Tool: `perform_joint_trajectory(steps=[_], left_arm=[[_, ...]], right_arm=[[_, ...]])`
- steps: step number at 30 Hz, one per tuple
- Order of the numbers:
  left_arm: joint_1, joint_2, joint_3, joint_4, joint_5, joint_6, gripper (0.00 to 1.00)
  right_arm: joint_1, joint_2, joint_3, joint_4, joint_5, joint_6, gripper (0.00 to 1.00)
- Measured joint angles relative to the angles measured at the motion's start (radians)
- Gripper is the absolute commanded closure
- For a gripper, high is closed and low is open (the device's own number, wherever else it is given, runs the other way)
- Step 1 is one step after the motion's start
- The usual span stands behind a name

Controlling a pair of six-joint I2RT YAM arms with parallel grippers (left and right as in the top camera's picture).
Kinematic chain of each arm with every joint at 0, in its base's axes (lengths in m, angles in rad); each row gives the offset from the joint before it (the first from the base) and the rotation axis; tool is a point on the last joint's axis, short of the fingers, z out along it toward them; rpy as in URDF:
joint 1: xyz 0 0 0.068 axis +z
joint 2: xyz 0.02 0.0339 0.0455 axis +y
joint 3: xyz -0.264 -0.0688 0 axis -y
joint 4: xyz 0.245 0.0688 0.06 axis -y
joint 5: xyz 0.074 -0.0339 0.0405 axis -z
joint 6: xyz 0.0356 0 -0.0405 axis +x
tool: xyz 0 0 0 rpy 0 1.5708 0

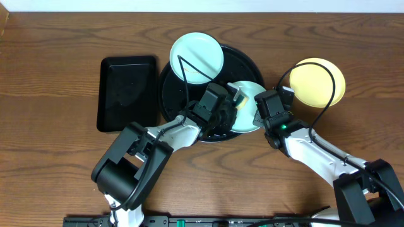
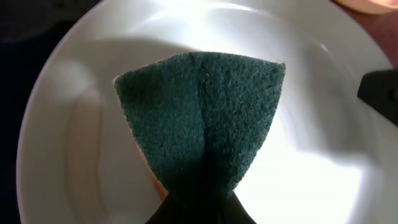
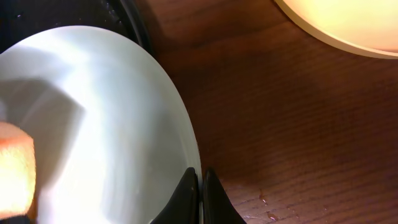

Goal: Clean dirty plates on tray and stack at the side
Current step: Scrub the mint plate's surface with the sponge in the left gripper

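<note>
Left end effector (image 1: 234,103) pinches a sponge (image 2: 199,118) (green-faced) on the mint plate (image 3: 93,118); right end effector (image 3: 200,186) pinches its rim.

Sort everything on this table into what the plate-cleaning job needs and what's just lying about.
Belongs to the job:
round black tray
near mint plate, under the sponge
far mint plate
yellow plate, off the tray
green sponge, held by the left gripper
right gripper, pinching the near plate's rim

Just lying about:
rectangular black tray
</note>
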Motion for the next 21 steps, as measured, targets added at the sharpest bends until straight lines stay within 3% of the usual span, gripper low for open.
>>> perform_joint_trajectory(steps=[21], left_arm=[[0.0, 0.016, 0.0, 0.05, -0.037, 0.005, 0.92]], right_arm=[[0.0, 0.0, 0.0, -0.003, -0.007, 0.0, 0.99]])
